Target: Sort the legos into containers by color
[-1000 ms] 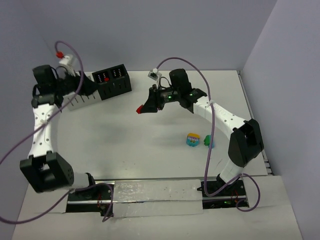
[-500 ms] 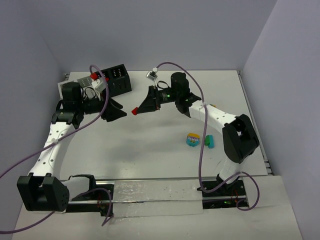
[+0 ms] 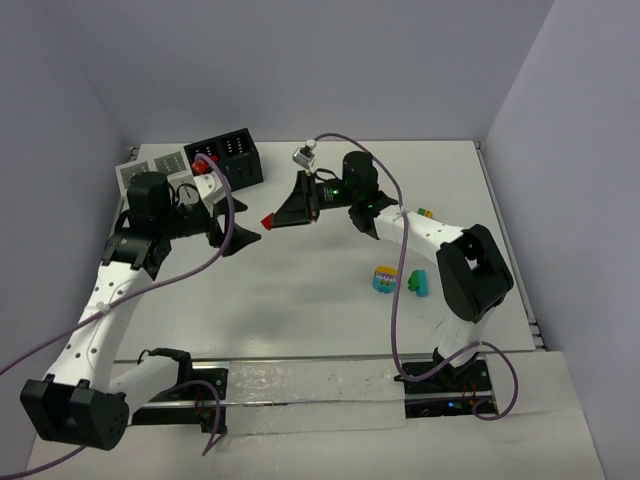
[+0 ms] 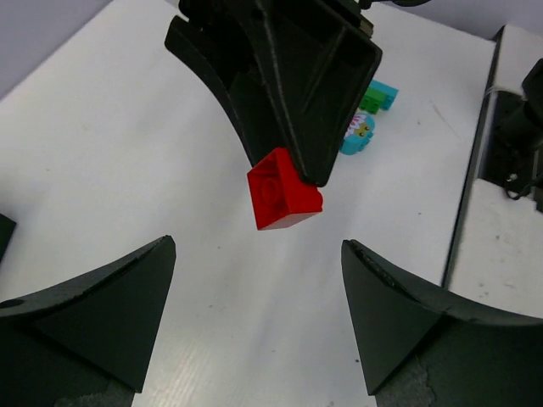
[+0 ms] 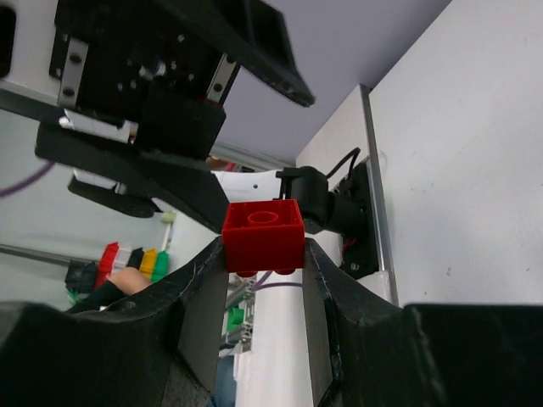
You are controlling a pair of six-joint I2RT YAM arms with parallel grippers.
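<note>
**Red brick held in mid-air between the two arms**

My right gripper (image 3: 274,219) is clamped on a red brick (image 3: 268,221), fingers pinching its sides. The right wrist view shows the brick (image 5: 263,229) studs-down between the fingertips. It hangs above the table (image 3: 300,310), left of centre, not touching the surface.

My left gripper (image 3: 237,238) faces it with jaws spread wide and nothing in them. In the left wrist view the brick (image 4: 282,188) sits just beyond the gap between the fingers, apart from both.

The black box (image 3: 227,158) and white box (image 3: 155,168) stand side by side at the far left. A cyan-and-yellow piece (image 3: 385,278) and a teal brick (image 3: 416,283) lie together on the right.
</note>
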